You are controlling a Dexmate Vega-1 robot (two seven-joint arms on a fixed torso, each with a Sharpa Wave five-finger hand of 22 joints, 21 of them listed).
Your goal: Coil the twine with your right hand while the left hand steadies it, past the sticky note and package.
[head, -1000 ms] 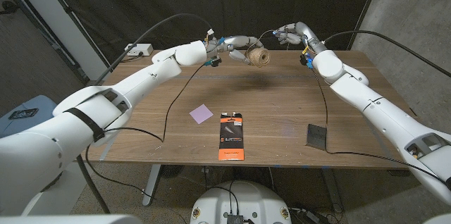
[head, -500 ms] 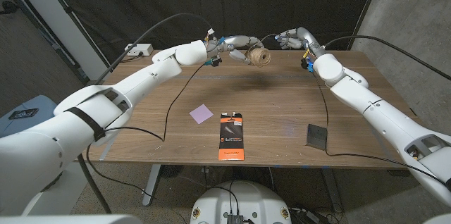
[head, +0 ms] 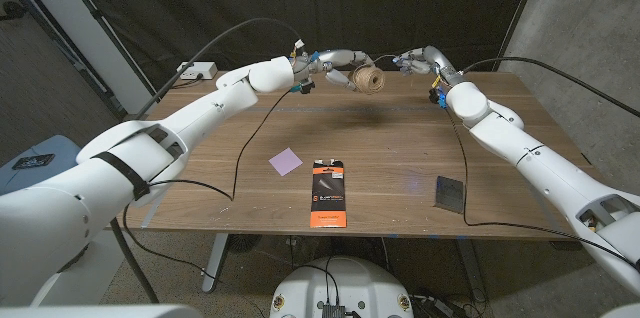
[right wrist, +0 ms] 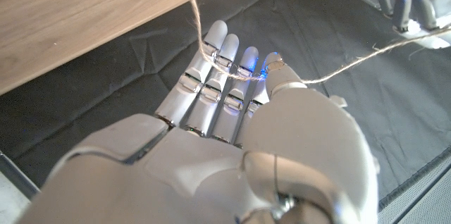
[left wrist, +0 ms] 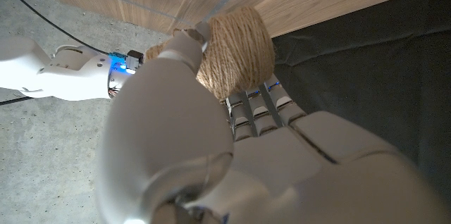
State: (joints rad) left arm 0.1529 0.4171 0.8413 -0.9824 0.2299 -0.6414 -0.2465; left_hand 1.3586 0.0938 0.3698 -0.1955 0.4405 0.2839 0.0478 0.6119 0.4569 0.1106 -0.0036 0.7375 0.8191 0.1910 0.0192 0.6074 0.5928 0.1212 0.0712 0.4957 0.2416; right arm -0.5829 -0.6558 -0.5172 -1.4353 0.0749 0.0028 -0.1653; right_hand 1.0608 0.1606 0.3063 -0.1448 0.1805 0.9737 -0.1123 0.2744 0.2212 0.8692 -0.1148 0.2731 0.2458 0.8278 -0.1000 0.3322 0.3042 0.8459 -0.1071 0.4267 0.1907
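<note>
Your ball of twine (head: 369, 81) hangs above the table's far edge, gripped in the left hand (head: 338, 66), whose fingers wrap its side in the left wrist view. It looks light and fibrous, a firm ball that should not crush, though loops could slide off its end if you squeeze there; hold it round the middle. The loose strand (right wrist: 366, 60) is thin and limp, so it likely follows only under tension. The right hand (right wrist: 232, 111) has it pinched between thumb and fingers near the free end, the fingers otherwise nearly straight. Keep that pinch close to the tip. Well apart, nearer you on the table (head: 400, 148), lie the purple sticky note (head: 285, 161), the orange-and-black package (head: 328, 192) and a dark card (head: 450, 192); none blocks you. The arm cables (head: 245, 148) trail across the wood.
</note>
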